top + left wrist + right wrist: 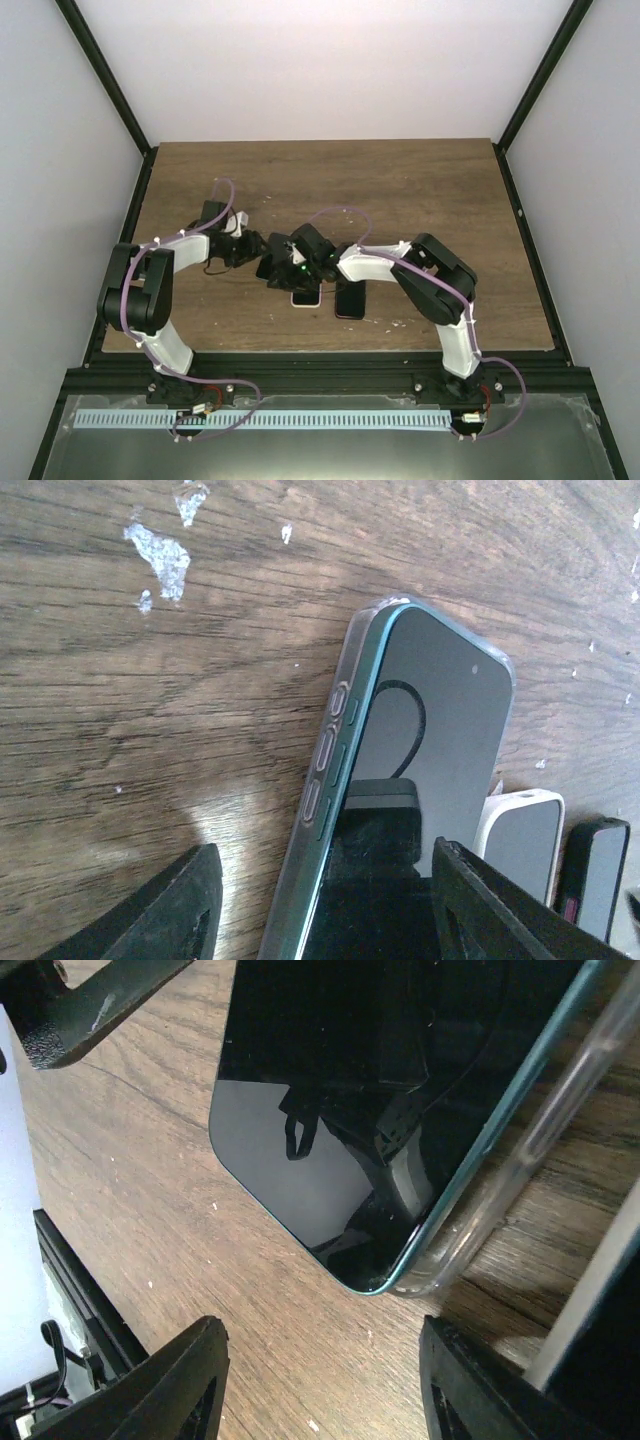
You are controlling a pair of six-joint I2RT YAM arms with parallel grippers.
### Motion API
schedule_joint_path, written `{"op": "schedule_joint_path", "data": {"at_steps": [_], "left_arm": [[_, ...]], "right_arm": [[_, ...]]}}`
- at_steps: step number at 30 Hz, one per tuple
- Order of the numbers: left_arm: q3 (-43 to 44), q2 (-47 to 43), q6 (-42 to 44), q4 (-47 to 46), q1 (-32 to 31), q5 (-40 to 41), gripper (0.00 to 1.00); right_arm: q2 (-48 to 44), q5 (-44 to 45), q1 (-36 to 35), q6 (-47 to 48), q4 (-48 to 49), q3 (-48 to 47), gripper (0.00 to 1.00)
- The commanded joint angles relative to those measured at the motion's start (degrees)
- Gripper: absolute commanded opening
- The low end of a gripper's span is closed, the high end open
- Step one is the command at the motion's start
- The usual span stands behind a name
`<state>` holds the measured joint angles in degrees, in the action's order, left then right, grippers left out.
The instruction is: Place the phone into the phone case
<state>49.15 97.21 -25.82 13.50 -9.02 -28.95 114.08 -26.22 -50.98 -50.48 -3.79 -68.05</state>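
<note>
Top external view.
- Left arm (150, 290): bent inward, carrying the left end effector (262, 262) to mid-surface.
- Right arm (430, 280): bent inward. The right end effector (297, 258) is nose to nose with the left one.
- Phone (440, 730): under both end effectors and mostly hidden in this view.
- Surface (420, 190): brown wood grain.
- White slab (306, 297) and black slab (350, 301): flat, side by side near the front edge by the end effectors, white on the left.

Left wrist view.
- Flecks (160, 555): pale, upper left on the wood.
- Left end effector: fingers (170, 910) apart at middling width, with the phone's near end lying between them.
  - The left finger is clear of the case, with bare wood in the gap.
  - Whether the right finger touches anything cannot be told.
- Case (335, 725): clear, flat on the surface, under the phone.
- Phone: dark screen up. Its teal side, buttons showing, stands above the case's left wall and is not sunk in on that side.
- White and black slabs: at the right, just beside the phone, apart from it.

Right wrist view.
- Right end effector: fingers (180, 1380) apart at middling width, with only bare wood between them, holding nothing.
- Phone: a rounded corner lies just past the fingertips, not touching them.
- Case: its clear rim shows along the phone's right edge and around that corner.
</note>
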Motion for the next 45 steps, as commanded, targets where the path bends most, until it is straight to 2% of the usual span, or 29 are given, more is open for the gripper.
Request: {"op": "schedule_joint_path", "data": {"at_steps": [1, 5, 11, 18, 21, 24, 28, 34, 38, 45], "left_arm": [[-1.64, -0.63, -0.86, -2.59, 0.05, -2.00, 0.56], [-2.66, -0.53, -1.00, -3.13, 0.02, -2.37, 0.51], [-3.54, -1.24, -2.69, -4.33, -2.02, -3.90, 0.43], [-2.87, -2.73, -4.92, -4.23, -3.24, -5.14, 0.40], [-1.42, -3.12, -4.01, -2.09, -2.77, -3.88, 0.43], [-0.64, -2.95, -2.70, -0.65, -1.49, -2.46, 0.44], [-1.14, -2.90, -0.88, 0.29, -0.83, -0.59, 0.44], [-2.60, -1.36, -0.84, -2.96, -1.42, -5.33, 0.42], [-1.64, -0.96, -0.18, -1.78, -3.18, -3.94, 0.36], [-1.66, 0.14, -1.48, -1.70, -4.73, -1.84, 0.22]], "right_arm": [[-0.20, 6.30, 0.12, -0.14, -5.90, -1.06, 0.54], [-1.08, 10.17, 1.25, -0.16, -8.09, 1.36, 0.53], [-4.43, 13.58, 5.25, -0.37, -6.31, 7.12, 0.49], [-4.38, 9.50, 6.42, 2.69, -0.56, 5.40, 0.46], [-2.27, 10.15, 6.50, 3.20, -1.85, 3.07, 0.41], [-0.57, 9.75, 6.51, 4.23, -1.39, 1.50, 0.31], [1.93, 10.44, 6.51, 5.04, -3.03, -1.10, 0.28], [4.64, 12.34, 6.96, 5.27, -4.07, -2.41, 0.13], [4.80, 13.35, 6.93, 4.60, -3.67, -0.84, 0.07], [3.40, 12.37, 7.27, 4.54, -0.30, 2.00, 0.06]]}}
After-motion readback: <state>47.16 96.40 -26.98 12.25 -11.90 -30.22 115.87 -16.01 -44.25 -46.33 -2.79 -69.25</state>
